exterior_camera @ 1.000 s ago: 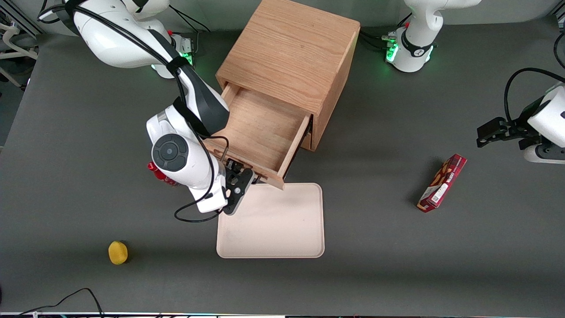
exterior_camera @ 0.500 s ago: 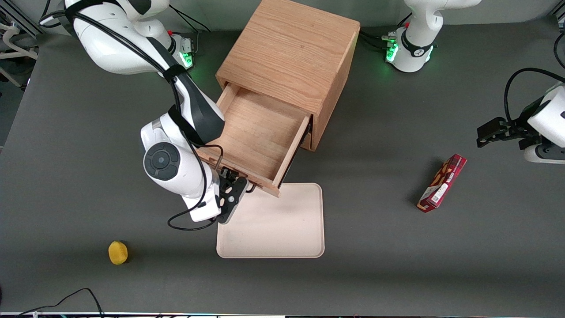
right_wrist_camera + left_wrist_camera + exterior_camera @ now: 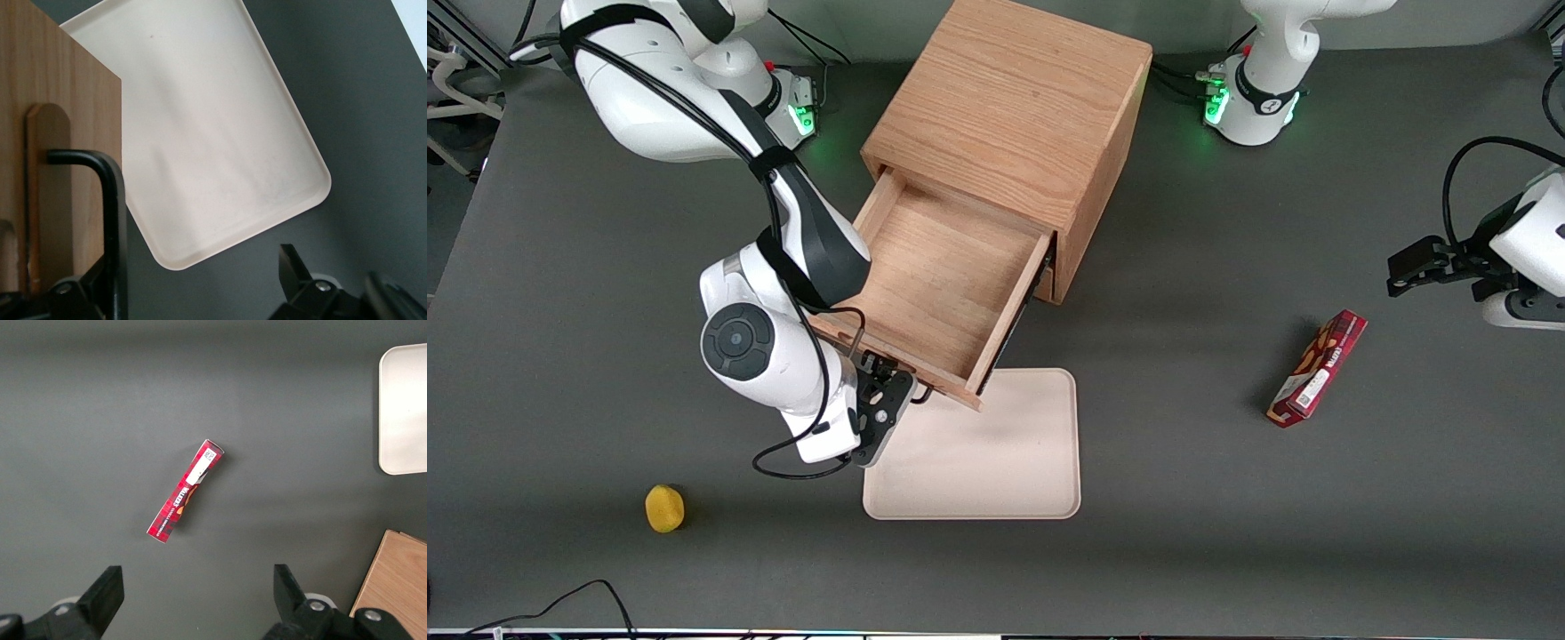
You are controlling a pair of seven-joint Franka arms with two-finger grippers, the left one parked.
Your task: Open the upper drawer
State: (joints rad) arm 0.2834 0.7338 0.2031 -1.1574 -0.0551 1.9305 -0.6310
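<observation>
- The upper drawer (image 3: 938, 280) stands drawn well out of the cabinet (image 3: 1014, 107); its bare wooden floor is exposed and nothing lies in it.
- The drawer's travel axis runs from the cabinet body out toward the front camera, slanted a little toward the working arm's end of the table. Its front panel overhangs the rim of the beige tray (image 3: 978, 444).
- The gripper (image 3: 885, 400) sits at the drawer's front panel, at the handle near its middle, high above the tray's edge. The drawer body therefore lies away from the gripper, back toward the cabinet, along that same axis.
- The right wrist view shows the black wire handle (image 3: 107, 200) running down between the fingertips, with the drawer front close beside it. One finger (image 3: 297, 277) stands clear of the bar with a visible gap, so the jaws appear parted around the handle, not clamped; contact by the other finger cannot be confirmed.
- Judgement: the opening looks largely accomplished. Any remaining pull follows the travel axis, away from the cabinet.
- Also on the table: a yellow object (image 3: 664, 508) toward the working arm's end, and a red box (image 3: 1318, 368) toward the parked arm's end, both well apart from the drawer.
</observation>
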